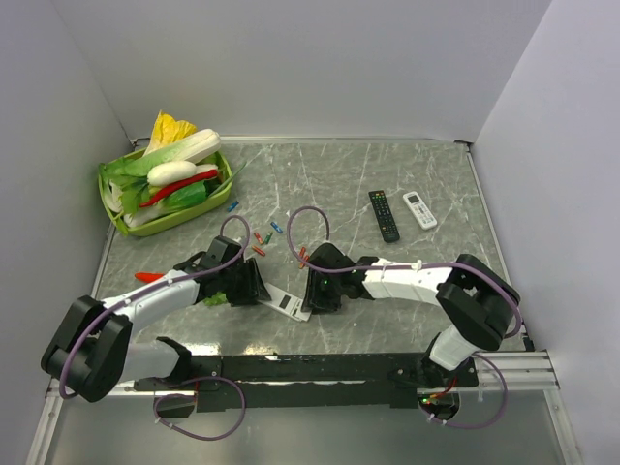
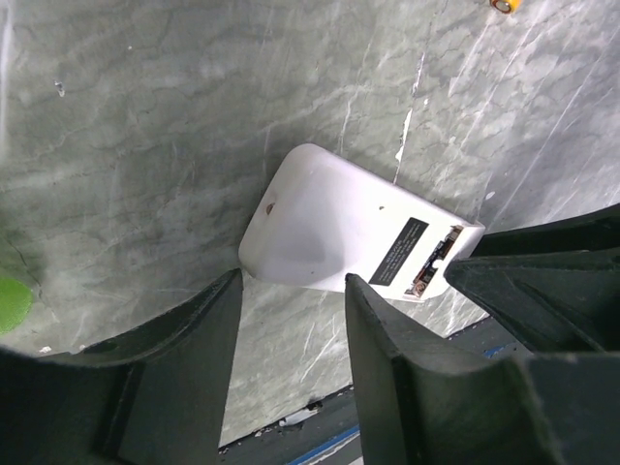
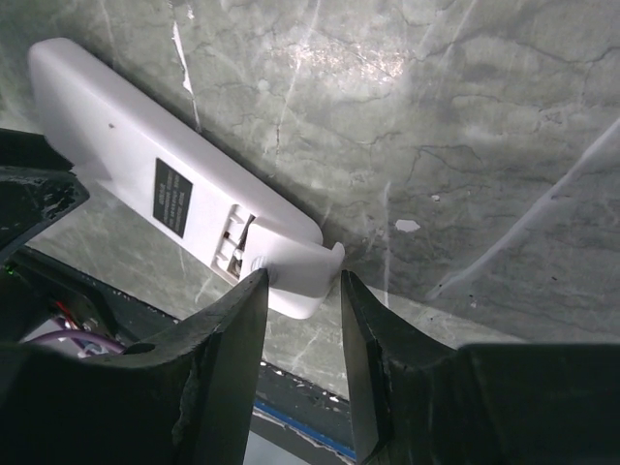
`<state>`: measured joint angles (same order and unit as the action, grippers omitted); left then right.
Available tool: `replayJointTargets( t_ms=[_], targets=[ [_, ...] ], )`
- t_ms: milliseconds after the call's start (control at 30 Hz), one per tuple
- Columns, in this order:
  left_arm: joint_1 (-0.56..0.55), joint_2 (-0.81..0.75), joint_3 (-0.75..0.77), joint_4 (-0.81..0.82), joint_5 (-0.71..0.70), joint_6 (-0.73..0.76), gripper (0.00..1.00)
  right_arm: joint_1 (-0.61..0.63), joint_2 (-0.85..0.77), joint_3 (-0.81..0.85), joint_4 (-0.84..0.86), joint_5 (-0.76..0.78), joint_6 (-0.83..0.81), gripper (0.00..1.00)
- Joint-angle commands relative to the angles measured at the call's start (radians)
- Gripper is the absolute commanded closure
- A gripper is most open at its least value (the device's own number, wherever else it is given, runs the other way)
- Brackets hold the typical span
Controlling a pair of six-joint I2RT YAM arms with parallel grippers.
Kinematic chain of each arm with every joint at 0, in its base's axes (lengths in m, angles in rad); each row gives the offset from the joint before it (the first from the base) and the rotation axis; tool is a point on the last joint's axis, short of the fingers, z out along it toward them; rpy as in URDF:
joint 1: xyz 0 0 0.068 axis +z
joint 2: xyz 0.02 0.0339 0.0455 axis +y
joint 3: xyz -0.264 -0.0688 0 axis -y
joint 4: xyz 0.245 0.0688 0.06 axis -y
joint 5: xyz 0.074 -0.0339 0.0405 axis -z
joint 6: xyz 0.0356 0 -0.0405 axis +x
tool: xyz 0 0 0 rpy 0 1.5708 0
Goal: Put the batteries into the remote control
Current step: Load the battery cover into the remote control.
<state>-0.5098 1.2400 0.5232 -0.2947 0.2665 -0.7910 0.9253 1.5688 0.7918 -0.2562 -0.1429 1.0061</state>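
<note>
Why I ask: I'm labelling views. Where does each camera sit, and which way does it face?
Top external: above and behind the bases, looking down on the table; both arms show.
Left wrist: on the left arm, looking down its fingers at the remote control's white back.
Right wrist: same, right fingers at its battery end.
Shared: all show the remote control.

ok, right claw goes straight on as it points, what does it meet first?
The remote control, lying back up: its open-compartment end sits right between the right claw's fingers. May already be touching; depth unclear.
</note>
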Motion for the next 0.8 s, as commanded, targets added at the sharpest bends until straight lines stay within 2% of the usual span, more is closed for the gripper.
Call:
replayJointTargets(
  t_ms=[0,200,300,567,767],
  targets=[
    [-0.001,-0.027,0.014,0.011,0.011,-0.001,0.45,0.006,0.036,0.061,-0.017,0.016,0.023,0.57],
    [0.020,-0.019,0.076,-0.060,-0.059,0.068,0.30,0.007,0.053,0.078,-0.032,0.014,0.025,0.57],
    [0.039,-0.010,0.103,-0.073,-0.079,0.111,0.28,0.009,0.059,0.078,-0.034,0.006,0.028,0.57],
    [0.039,0.052,0.126,-0.041,0.034,0.159,0.34,0.007,0.076,0.106,-0.054,0.006,0.017,0.57],
    [0.019,0.091,0.104,-0.003,0.094,0.138,0.42,0.007,0.096,0.127,-0.072,0.002,0.006,0.57]
  ],
)
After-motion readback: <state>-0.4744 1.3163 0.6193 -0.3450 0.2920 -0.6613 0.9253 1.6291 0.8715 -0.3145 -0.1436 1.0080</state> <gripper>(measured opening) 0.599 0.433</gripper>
